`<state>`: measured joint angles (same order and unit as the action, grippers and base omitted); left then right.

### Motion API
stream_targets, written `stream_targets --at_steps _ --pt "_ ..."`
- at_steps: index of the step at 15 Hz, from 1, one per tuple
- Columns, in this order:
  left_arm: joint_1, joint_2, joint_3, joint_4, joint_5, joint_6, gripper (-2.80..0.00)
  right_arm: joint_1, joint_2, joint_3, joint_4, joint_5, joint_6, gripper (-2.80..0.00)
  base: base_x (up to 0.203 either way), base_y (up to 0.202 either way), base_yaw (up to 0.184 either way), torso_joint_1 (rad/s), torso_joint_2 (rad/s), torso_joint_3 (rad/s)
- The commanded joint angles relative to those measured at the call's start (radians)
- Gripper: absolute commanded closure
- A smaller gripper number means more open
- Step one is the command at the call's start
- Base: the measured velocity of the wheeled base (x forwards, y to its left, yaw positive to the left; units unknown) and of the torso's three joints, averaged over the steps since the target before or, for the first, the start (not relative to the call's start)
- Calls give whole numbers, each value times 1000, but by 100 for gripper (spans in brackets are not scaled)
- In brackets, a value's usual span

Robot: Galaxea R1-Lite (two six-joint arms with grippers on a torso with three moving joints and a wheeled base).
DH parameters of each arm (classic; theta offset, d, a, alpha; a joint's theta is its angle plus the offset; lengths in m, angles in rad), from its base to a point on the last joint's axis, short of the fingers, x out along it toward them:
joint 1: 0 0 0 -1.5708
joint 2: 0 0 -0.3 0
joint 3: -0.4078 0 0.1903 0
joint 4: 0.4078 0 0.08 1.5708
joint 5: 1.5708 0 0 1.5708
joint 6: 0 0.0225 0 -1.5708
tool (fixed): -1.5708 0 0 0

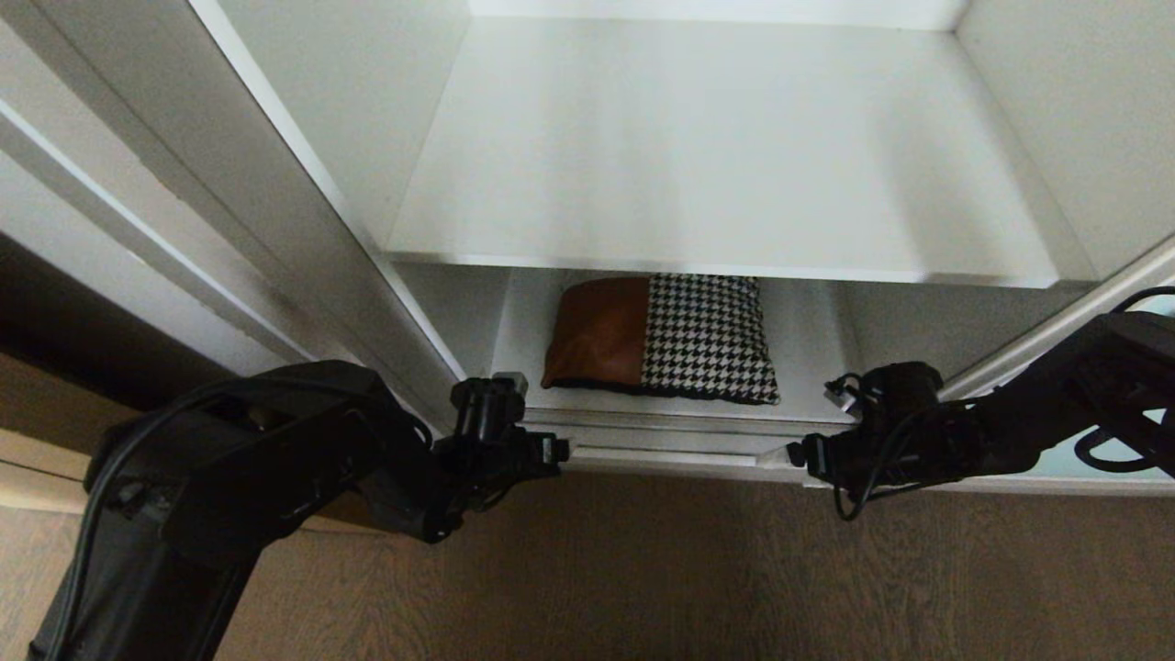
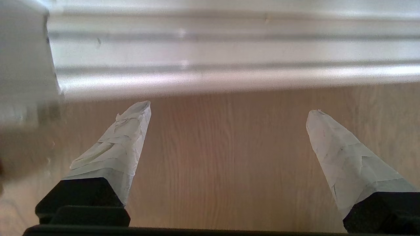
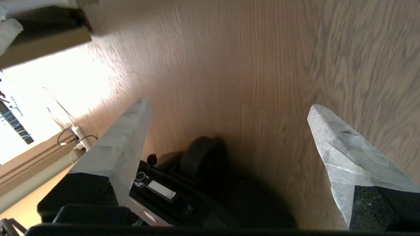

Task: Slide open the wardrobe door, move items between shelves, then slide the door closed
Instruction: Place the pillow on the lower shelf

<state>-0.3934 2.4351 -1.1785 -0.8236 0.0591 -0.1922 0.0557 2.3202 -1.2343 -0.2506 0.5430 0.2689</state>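
Observation:
The wardrobe stands open. The item (image 1: 661,338), a cushion with a rust-brown panel and a black-and-white houndstooth panel, lies on the lower shelf (image 1: 808,349). The upper shelf (image 1: 716,156) above it is bare white board. A strip of the sliding wardrobe door (image 1: 1046,341), slim silver frame with aqua glass, shows at the right. My left gripper (image 2: 229,107) hangs open over the wooden floor just in front of the silver bottom track (image 2: 229,65). My right gripper (image 3: 229,103) is open too, over the floor at the cushion's right, holding nothing.
Silver door frames (image 1: 229,184) run along the left side of the opening. Wooden floor (image 1: 643,569) lies in front of the wardrobe. The robot's own base and a wheel (image 3: 203,160) show below the right gripper.

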Motion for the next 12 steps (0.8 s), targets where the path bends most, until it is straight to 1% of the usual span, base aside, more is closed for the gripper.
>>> stream_targets --at_steps 1,4,6,7,8,10,11,12 --pt "-1 1 0 -3 1 -4 -280 1 1 5 -1 3 1 -280 -191 0 1 2 5 7" --pt "-1 -5 3 -3 -1 -5 -280 1 -2 2 -1 3 3 -280 -195 0 0 4 1 2" --pt "-1 -7 10 -48 -4 -12 -280 1 1 -1 -1 3 3 -280 -182 0 -1 2 2 3" --pt "0 -12 25 -81 -9 -13 -280 1 2 -3 -1 3 4 -280 -95 0 -1 -8 6 3" --pt "0 -17 31 -85 -13 -14 -280 1 1 -2 -1 3 4 -280 0 0 0 0 0 0" --pt "-1 -19 32 -43 -12 -23 -280 1 2 -2 -1 3 4 -280 0 0 0 0 0 0" --pt "-1 -16 30 -42 -5 -27 0 1 2 -2 -1 3 4 -280 0 0 0 0 0 0" --pt "-1 -20 30 -34 -6 -30 0 1 8 -4 -1 0 4 -280 0 0 0 0 0 0"
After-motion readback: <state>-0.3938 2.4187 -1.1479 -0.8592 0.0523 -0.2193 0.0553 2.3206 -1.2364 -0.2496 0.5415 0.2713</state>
